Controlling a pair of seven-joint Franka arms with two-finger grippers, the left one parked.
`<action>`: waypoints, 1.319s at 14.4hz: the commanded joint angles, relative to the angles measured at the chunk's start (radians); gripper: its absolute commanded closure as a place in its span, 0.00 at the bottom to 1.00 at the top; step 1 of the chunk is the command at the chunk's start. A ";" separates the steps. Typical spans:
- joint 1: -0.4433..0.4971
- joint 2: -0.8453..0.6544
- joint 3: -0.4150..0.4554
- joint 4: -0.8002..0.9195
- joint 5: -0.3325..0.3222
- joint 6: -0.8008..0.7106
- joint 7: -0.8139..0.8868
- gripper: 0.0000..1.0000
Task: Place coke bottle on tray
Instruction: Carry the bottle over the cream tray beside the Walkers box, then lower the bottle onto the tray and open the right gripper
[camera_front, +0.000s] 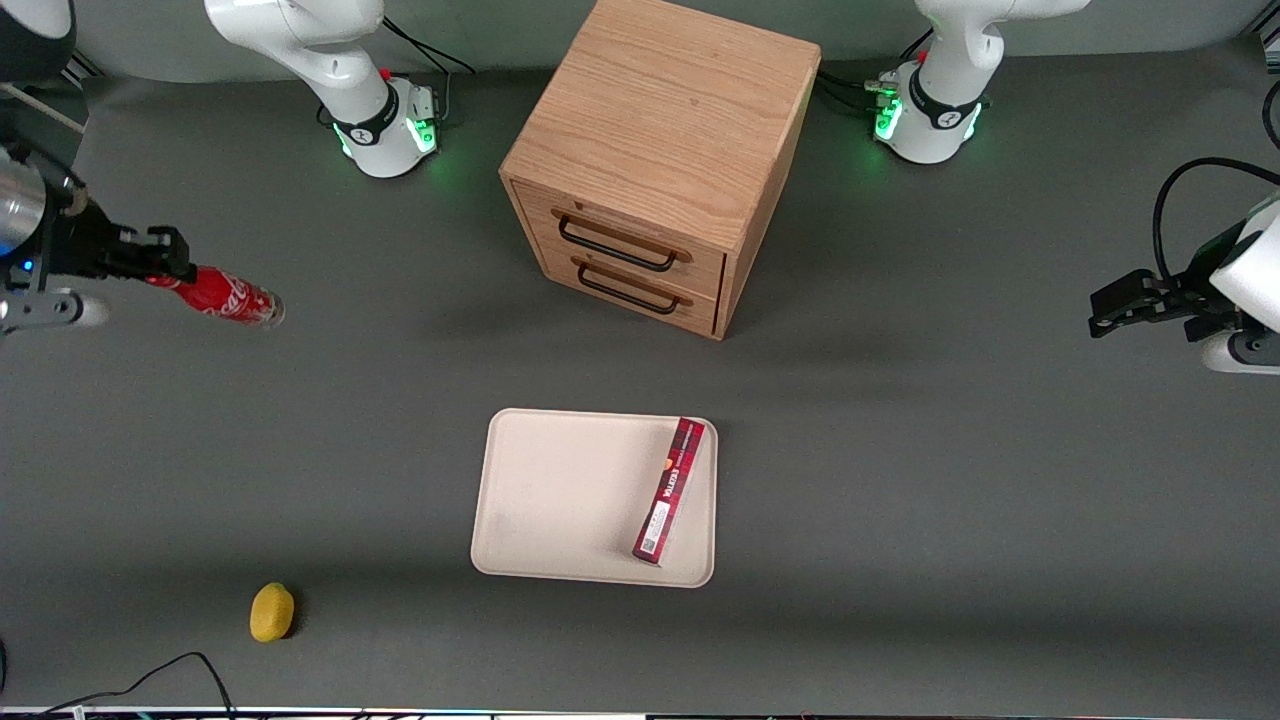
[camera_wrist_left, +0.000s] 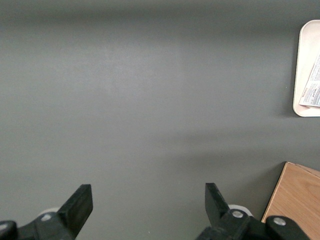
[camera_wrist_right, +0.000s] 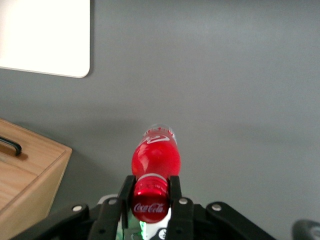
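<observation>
The coke bottle (camera_front: 226, 297) is a small red bottle with a white script logo and a clear base. My right gripper (camera_front: 160, 262) is shut on its red cap and holds it above the table at the working arm's end, base tilted down. In the right wrist view the fingers clamp the cap of the bottle (camera_wrist_right: 155, 157) between them, with the gripper (camera_wrist_right: 150, 192) closed round it. The cream-beige tray (camera_front: 560, 500) lies at the table's middle, nearer the front camera than the bottle. A corner of the tray (camera_wrist_right: 45, 35) shows in the right wrist view.
A long dark-red box (camera_front: 669, 490) lies on the tray. A wooden two-drawer cabinet (camera_front: 655, 150) stands farther from the camera than the tray; its corner (camera_wrist_right: 25, 170) shows in the right wrist view. A yellow lemon (camera_front: 271, 611) lies near the front edge.
</observation>
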 joint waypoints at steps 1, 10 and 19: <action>0.078 0.233 -0.004 0.255 -0.006 -0.015 0.135 1.00; 0.263 0.645 0.002 0.350 0.000 0.536 0.467 1.00; 0.284 0.704 0.002 0.331 -0.004 0.625 0.496 0.01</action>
